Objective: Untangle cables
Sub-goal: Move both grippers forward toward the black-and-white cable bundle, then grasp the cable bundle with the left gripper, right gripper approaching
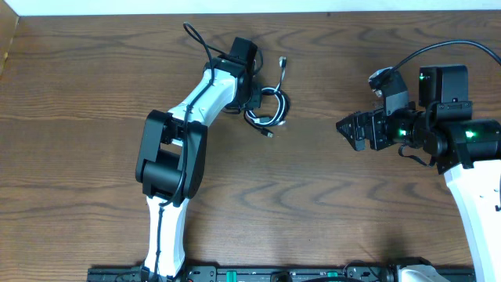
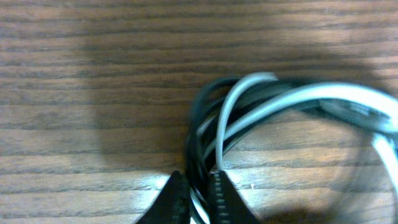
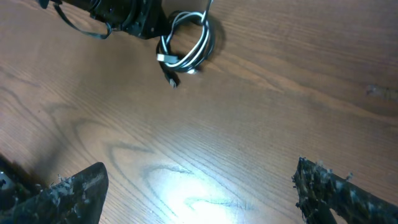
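— Item?
— Cable bundle [image 1: 268, 110]: a white cord [image 2: 298, 99] and a black cord [image 2: 198, 121], wound together in one small loose coil. It is located at the far middle of the table [image 1: 94, 70].

— Handling?
— It is judged light, limp and smooth-sheathed. The loops are expected to slide and spring open rather than keep their shape. A free plug end [image 3: 170, 79] is suggested as the surest hold for drawing one cord out.

— Grippers?
— Left gripper [image 2: 196, 182]: clenched on strands at the coil's edge. Right gripper [image 3: 199, 179]: spread wide with nothing held, well apart from the coil.

— Surface?
— Dark wood grain, flat, with glare noted under the wrist lights.
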Controlling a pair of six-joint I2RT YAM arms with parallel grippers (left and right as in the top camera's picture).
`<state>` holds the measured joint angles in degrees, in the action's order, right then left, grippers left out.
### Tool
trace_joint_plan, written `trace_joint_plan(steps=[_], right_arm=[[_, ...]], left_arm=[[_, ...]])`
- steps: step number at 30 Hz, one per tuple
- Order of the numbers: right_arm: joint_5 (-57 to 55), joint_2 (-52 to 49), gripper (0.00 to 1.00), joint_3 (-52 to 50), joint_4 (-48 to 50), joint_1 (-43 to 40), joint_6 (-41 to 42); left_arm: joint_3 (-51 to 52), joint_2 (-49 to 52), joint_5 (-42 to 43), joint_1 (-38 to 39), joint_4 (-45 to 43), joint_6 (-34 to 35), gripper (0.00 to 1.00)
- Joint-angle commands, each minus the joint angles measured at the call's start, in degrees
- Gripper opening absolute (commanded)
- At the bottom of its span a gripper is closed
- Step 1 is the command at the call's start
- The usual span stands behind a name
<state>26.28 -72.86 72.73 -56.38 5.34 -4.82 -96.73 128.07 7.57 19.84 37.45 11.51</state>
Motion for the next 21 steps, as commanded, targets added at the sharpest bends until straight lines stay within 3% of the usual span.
trace_joint_plan(steps=[1, 11, 18, 21], right_arm=[[0.87, -0.44, 0.93, 1.29, -0.22, -0.42, 0.09], [0.92, -2.19, 0.92, 1.25, 0.44, -0.35, 3.21], [0.9, -6.47, 0.82, 1.22, 2.45, -0.35, 9.77], [1.57, -8.74, 0.8, 1.22, 3.28, -0.22, 11.21]], left_arm=[[0.15, 1.77, 0.96, 0.31, 1.44, -0.22, 0.07], [0.11, -11.28, 18.14, 0.35, 2.82, 1.01, 0.08], [0.11, -17.62, 25.55, 0.35, 4.85, 2.16, 0.07], [0.11, -17.92, 29.49, 0.35, 6.16, -0.63, 0.07]])
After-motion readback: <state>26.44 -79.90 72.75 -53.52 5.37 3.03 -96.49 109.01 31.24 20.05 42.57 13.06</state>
